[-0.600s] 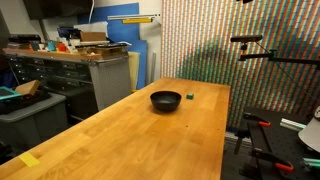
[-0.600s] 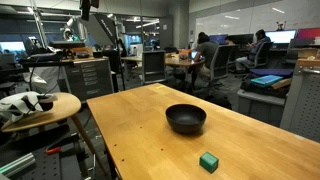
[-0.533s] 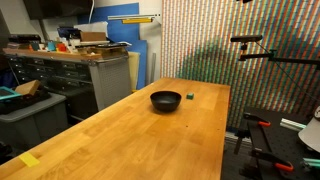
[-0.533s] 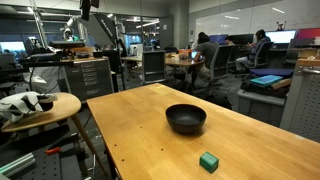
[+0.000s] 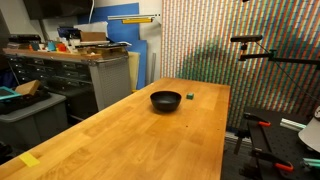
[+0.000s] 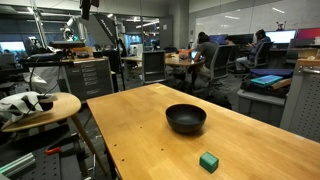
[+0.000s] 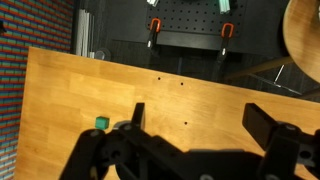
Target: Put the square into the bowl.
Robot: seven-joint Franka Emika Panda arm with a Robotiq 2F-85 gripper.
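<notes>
The square is a tiny dark green block on the wooden table, in both exterior views and in the wrist view. It lies a short way from the shallow black bowl, apart from it. The bowl does not show in the wrist view. My gripper is open and empty, high above the table, with the square off to the left of its fingers. The tips of the gripper show at the top edge in one exterior view.
The long wooden table has edges on all sides. A round stool-like side table stands beside it. Cabinets and a workbench stand off to one side. Clamps show past the table edge in the wrist view.
</notes>
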